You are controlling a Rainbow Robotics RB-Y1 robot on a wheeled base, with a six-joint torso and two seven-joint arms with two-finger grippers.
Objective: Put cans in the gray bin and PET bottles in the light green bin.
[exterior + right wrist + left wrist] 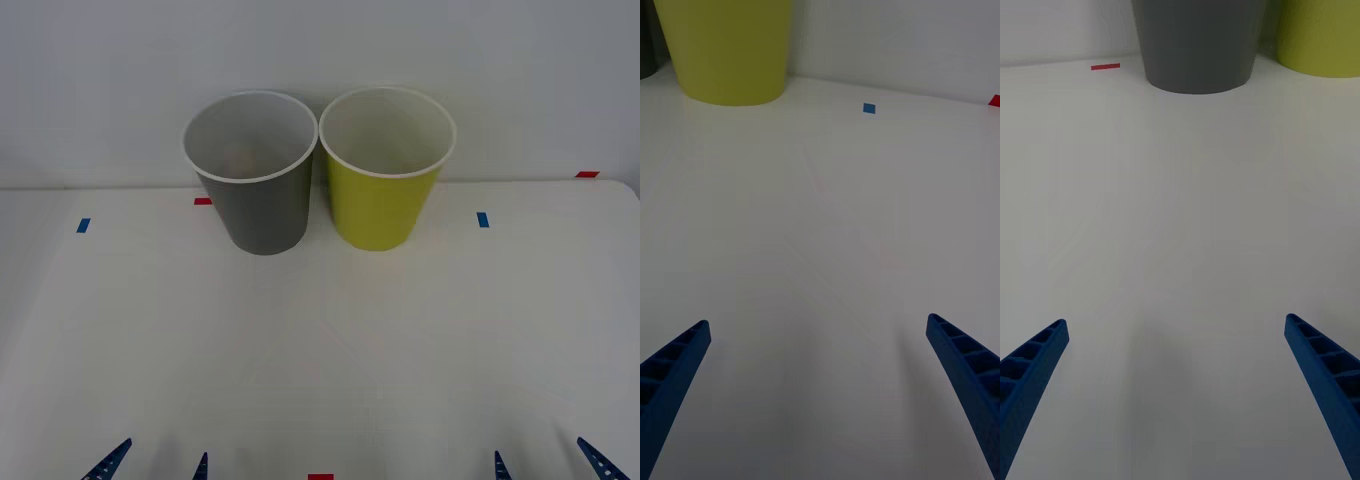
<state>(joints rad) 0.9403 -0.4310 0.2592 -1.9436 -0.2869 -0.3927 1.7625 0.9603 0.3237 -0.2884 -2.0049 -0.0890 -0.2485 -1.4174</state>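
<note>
Two bins stand side by side at the far middle of the white table [320, 350]: the gray bin [262, 205] on my left and the light green bin [378, 205] on my right, their white rims nearly touching. Both are upright. Inside the gray bin, low against the white wall, I can make out a faint brownish patch [240, 157]; it may be the can, but it is too dim for me to say for sure. I see nothing in the light green bin.

My left gripper [155, 463] sits at the near edge of the table on the left, its blue ribbed fingers [1030, 367] spread wide apart with nothing between them. From its wrist view the gray bin's base lies well ahead. My right gripper [550, 460] sits at the near edge on the right, fingers [966, 367] likewise splayed and empty, with the light green bin's base well ahead of it.

Nothing loose lies on the tabletop between the grippers and the bins; I see just small blue [483, 219] and red [203, 201] tape marks.

My reading is that the sorting is either finished or waiting on a fresh item. With both arms parked and empty, I judge that the next move calls only for holding position until a can or bottle is set on the table, then reaching with whichever arm is nearer.
</note>
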